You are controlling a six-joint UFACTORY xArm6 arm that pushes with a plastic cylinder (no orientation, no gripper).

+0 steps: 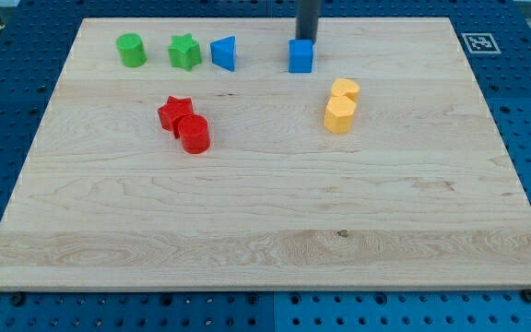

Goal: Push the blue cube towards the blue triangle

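Note:
The blue cube [300, 55] sits near the view's top, right of centre on the wooden board [265, 212]. The blue triangle [224, 53] lies to its left, with a gap of bare board between them. My tip [306, 39] comes down from the view's top and stands just behind the cube's top edge, touching it or nearly so.
A green star [184, 52] and a green cylinder [131, 49] lie left of the blue triangle in the same row. A red star [174, 112] and a red cylinder [193, 134] touch at centre left. Two yellow blocks [341, 104] sit together below right of the cube.

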